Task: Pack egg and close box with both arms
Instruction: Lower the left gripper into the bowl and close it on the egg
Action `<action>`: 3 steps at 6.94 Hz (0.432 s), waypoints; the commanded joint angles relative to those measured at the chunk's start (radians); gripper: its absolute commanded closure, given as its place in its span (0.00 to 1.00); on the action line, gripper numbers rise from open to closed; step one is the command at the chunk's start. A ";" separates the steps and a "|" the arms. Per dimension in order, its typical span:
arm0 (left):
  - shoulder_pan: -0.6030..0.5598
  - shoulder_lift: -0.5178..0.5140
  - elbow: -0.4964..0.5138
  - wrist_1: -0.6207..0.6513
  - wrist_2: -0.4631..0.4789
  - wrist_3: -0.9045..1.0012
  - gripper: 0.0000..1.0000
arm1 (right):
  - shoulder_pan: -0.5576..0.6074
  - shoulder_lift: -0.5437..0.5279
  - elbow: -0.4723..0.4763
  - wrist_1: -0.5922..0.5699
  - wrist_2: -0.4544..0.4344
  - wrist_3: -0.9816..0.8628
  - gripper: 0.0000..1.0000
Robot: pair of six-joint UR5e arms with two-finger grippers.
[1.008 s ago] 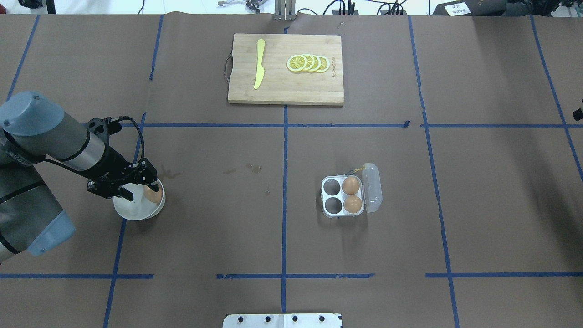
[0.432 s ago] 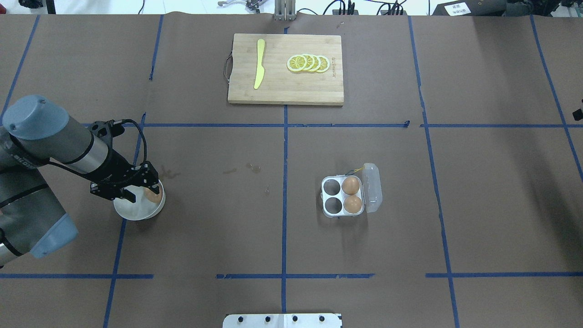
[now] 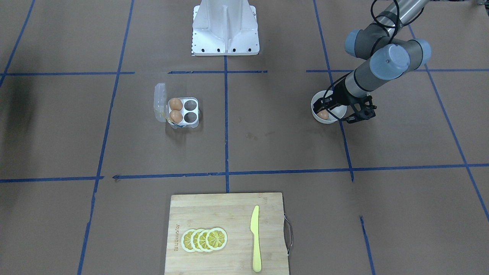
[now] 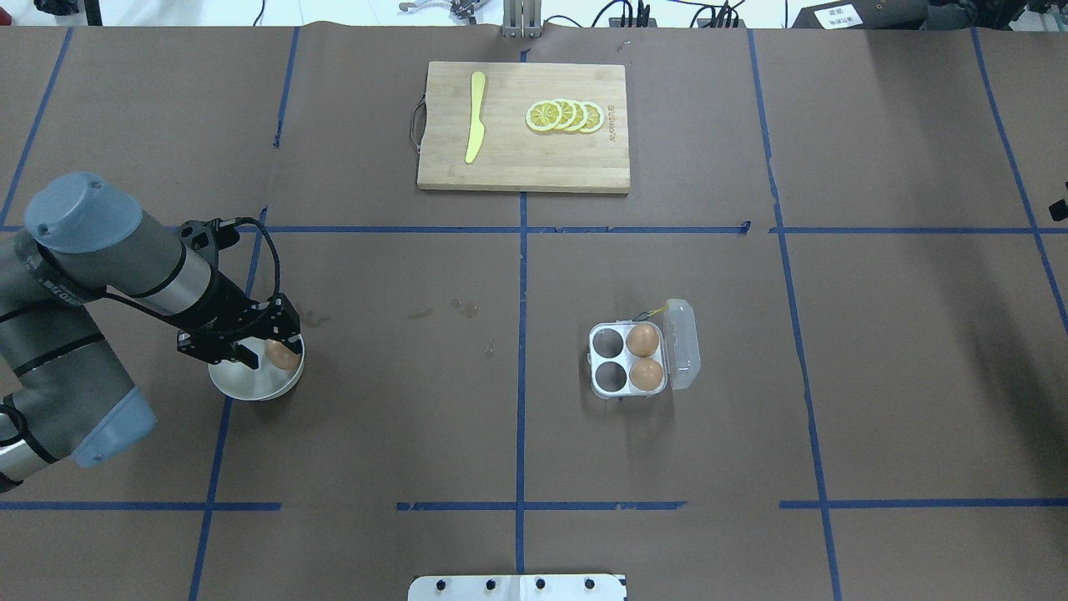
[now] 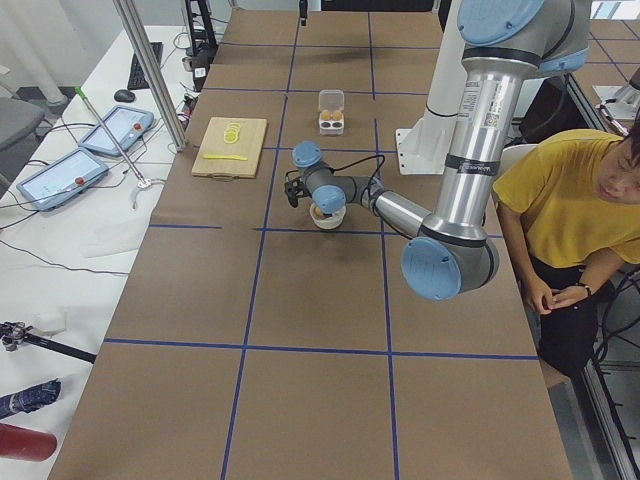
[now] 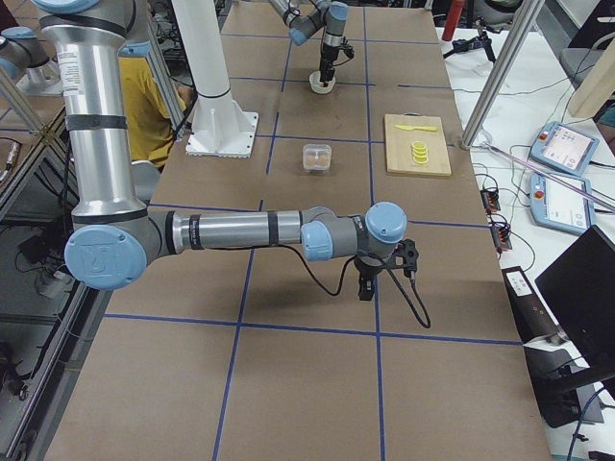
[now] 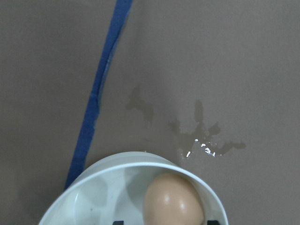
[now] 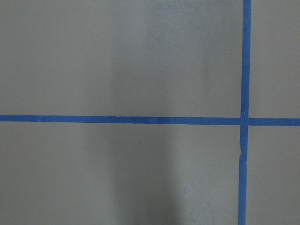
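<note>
Table [image 4: 918,376] under brown paper and blue tape squares carries everything. Over its left part the left arm [image 4: 108,259] has hardly moved in the last second, and this has kept the left gripper [image 4: 270,351] squarely over the white bowl [image 4: 242,386]. Its jaws stand apart astride the egg [image 4: 282,356] and are not yet closed on it, so I judge the pick is about to start. The right arm [image 6: 240,230] waits well off to the side, and the right gripper [image 6: 365,286] is open. The cutting board [image 4: 517,159] lies well off the route. The box [image 4: 607,340], with its lid [image 4: 684,342] folded away from the bowl, holds two eggs, and its two free cells are on the bowl's side. The egg sits close to the bowl's rim, leaving one finger little room, while the table between bowl and box shows only tape and stains
</note>
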 commanded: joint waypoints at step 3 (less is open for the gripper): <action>0.001 -0.004 0.007 0.002 0.002 0.001 0.81 | 0.000 -0.001 -0.003 0.000 0.000 0.000 0.00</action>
